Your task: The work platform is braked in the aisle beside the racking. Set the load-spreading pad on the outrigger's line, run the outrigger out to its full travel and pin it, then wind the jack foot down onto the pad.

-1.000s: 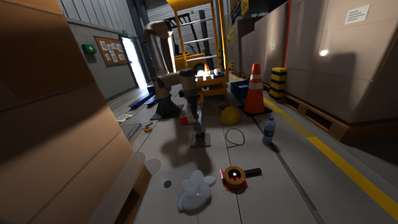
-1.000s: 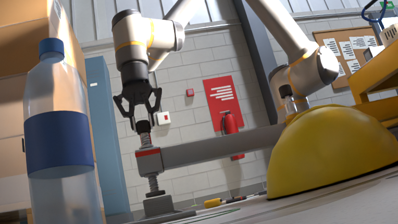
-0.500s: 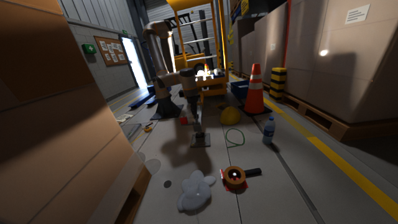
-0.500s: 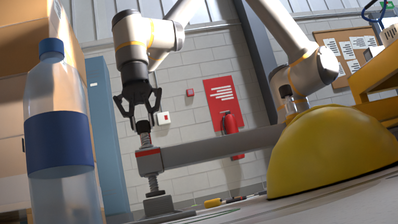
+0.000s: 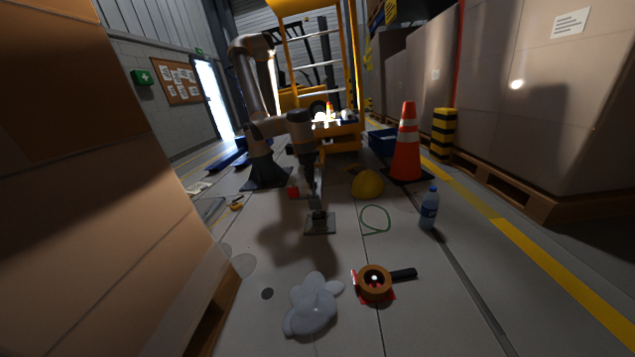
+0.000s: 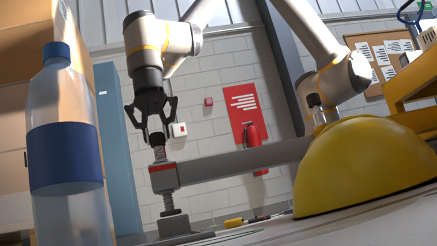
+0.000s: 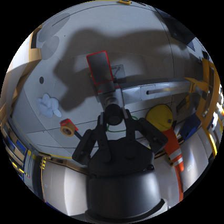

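The jack foot (image 6: 170, 212) sits down on the raised block of the grey load-spreading pad (image 6: 177, 229), which lies flat on the aisle floor (image 5: 319, 223). The grey outrigger beam (image 6: 238, 162) reaches out from the yellow work platform (image 5: 337, 134) to a red-striped end block (image 6: 163, 177), and the threaded jack screw passes through it. I grip the black knob (image 6: 157, 139) on top of the screw in my gripper (image 6: 156, 137), closed on it from straight above. In the wrist camera the knob (image 7: 113, 117) hides the screw below.
Behind the work stand the robot base (image 5: 263, 173) and a forklift. A yellow hard hat (image 5: 367, 184), green cord loop (image 5: 374, 219), water bottle (image 5: 428, 208) and traffic cone (image 5: 408, 144) lie to the right. A tape dispenser (image 5: 377, 283) and rag (image 5: 310, 305) lie nearer. Cartons flank the aisle.
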{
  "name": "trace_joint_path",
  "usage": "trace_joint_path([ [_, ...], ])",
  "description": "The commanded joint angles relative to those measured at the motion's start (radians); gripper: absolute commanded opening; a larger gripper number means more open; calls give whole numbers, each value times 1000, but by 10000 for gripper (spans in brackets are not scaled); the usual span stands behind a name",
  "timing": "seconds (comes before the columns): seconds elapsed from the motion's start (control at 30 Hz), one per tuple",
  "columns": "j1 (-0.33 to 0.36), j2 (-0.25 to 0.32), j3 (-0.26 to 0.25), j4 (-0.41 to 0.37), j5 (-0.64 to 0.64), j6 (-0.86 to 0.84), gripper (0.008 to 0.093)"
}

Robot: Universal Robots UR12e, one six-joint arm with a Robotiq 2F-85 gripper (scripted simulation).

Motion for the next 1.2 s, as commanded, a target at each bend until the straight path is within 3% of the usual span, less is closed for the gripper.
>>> trace_joint_path([
  [0.0, 0, -1, -1, -1, 0, 0, 233],
  [1.17, 0, -1, -1, -1, 0, 0, 186],
])
